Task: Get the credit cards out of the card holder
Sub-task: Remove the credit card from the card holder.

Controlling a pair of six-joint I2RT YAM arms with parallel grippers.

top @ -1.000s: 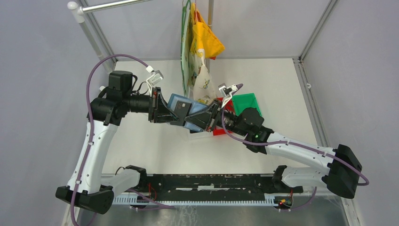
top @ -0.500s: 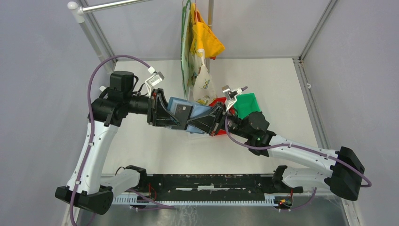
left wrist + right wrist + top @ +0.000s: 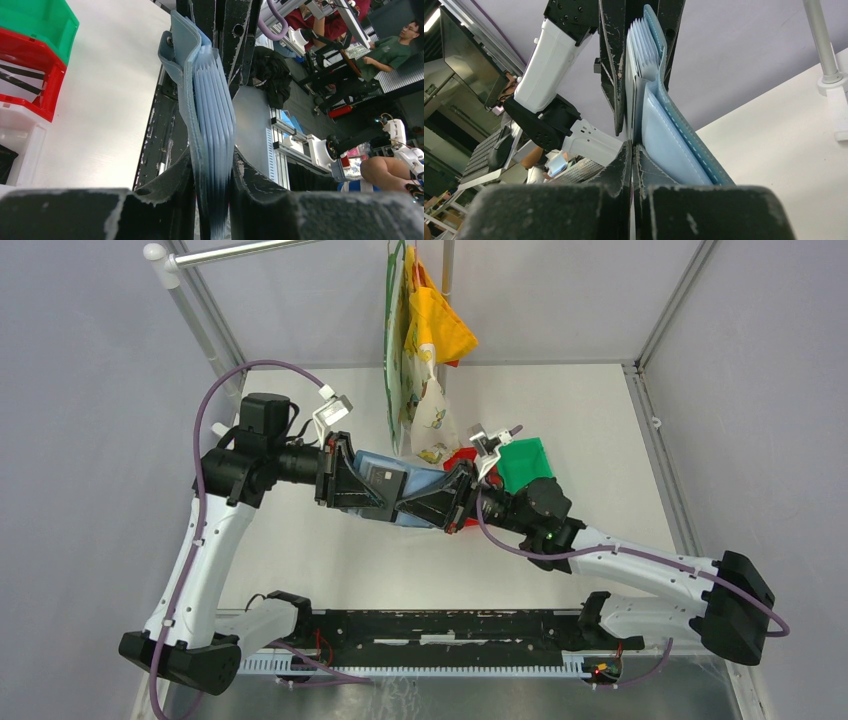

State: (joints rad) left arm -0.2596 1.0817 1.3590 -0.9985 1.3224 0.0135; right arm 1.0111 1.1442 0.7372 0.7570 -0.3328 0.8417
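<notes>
Compared with a second ago, the right gripper [image 3: 430, 502] has closed and the card holder [image 3: 420, 480] lies flatter. I see it in the air above the table [image 3: 580, 410], its long axis running left to right between both arms. The left gripper [image 3: 360, 485] clamps its left end. The right fingers [image 3: 616, 175] are pressed together at the other end. A thin pale layer runs into them, but I cannot tell whether it is a card. I count one holder and one grey card [image 3: 385, 478] facing up.
</notes>
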